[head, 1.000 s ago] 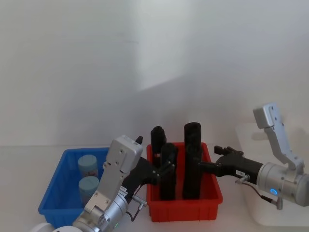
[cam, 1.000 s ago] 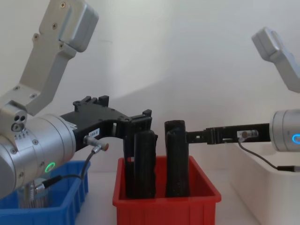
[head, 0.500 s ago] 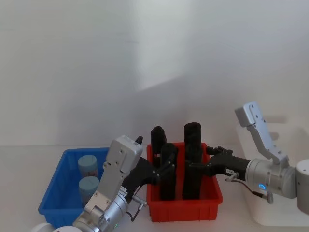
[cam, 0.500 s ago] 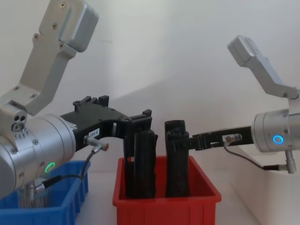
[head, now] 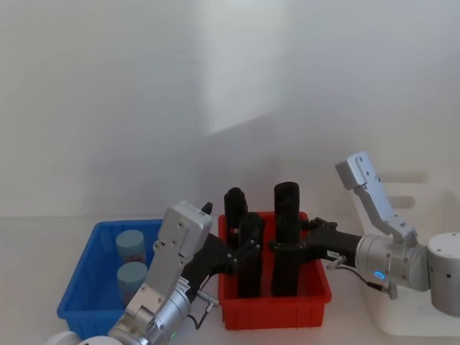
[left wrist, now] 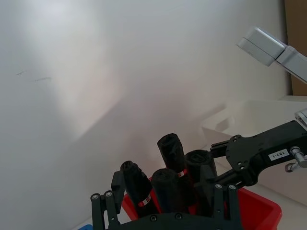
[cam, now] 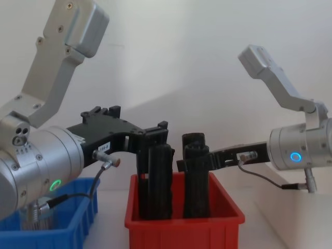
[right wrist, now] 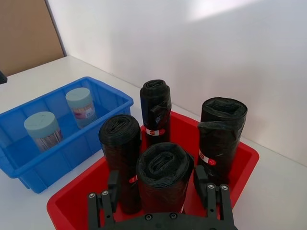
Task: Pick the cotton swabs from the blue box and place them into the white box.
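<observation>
right gripper (head: 284,243), spread and empty, has slid left over the red bin (head: 273,302), nearing the black rolls; left gripper (head: 241,253) idles, spread.

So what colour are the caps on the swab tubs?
Pale blue-grey caps; the right wrist view shows them best.

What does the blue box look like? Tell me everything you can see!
The blue box is a small bin of bright blue plastic. It has an open top and a rim around its edge. It sits flat on the white table, close beside the red box, on the robot's left. Two cotton swab tubs with pale caps stand upright inside it.
</observation>
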Tool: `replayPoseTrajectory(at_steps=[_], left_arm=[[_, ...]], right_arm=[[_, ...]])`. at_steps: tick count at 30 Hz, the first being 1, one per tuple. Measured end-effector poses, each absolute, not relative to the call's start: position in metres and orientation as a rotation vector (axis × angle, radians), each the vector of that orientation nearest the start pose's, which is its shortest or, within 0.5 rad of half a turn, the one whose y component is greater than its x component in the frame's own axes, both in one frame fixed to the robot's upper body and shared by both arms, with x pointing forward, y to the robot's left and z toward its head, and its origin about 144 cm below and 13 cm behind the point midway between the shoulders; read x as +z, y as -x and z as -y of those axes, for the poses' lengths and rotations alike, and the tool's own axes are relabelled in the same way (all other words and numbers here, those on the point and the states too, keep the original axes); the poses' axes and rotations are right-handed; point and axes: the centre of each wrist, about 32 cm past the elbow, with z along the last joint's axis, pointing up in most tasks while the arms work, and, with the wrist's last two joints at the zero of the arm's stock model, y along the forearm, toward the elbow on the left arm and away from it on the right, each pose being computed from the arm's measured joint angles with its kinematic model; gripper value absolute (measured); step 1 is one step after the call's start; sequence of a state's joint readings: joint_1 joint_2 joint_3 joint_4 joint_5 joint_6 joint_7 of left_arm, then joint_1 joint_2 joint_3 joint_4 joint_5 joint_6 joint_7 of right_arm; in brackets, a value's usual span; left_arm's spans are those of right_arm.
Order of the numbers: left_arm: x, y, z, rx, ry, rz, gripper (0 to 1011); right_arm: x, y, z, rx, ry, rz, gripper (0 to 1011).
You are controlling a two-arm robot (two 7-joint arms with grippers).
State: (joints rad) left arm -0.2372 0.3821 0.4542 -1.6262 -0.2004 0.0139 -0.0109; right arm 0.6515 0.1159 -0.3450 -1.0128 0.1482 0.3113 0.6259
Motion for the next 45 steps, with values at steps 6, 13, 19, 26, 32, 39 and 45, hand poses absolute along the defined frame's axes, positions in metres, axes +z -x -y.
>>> replayPoseTrajectory(at_steps=[6,13,19,26,32,39,45], left_arm=[[1.204,-0.492,-0.198,1.124,-0.061,0.268,1000],[1.204,-0.492,-0.198,1.124,-0.061,0.268,1000],[1.204,-0.492,-0.198,1.124,-0.061,0.268,1000],[1.204,-0.492,-0.198,1.124,-0.061,0.268,1000],[1.204,-0.492,-0.198,1.124,-0.061,0.268,1000],[1.204,-0.492,-0.198,1.124,-0.061,0.268,1000],[1.204,-0.492,-0.198,1.124,-0.061,0.268,1000]], right_arm=[[1.218,-0.626,0.187,-0.736,0.283,-0.144,849],[1.217,-0.627,0.186,-0.734,0.285,-0.141,648],[1.217,-0.628,0.185,-0.733,0.287,-0.139,512],[1.217,-0.628,0.185,-0.733,0.288,-0.138,462],[1.217,-0.628,0.185,-0.733,0.288,-0.137,435],[1.218,-0.629,0.185,-0.73,0.284,-0.131,394],[1.229,-0.629,0.185,-0.721,0.248,-0.102,369]])
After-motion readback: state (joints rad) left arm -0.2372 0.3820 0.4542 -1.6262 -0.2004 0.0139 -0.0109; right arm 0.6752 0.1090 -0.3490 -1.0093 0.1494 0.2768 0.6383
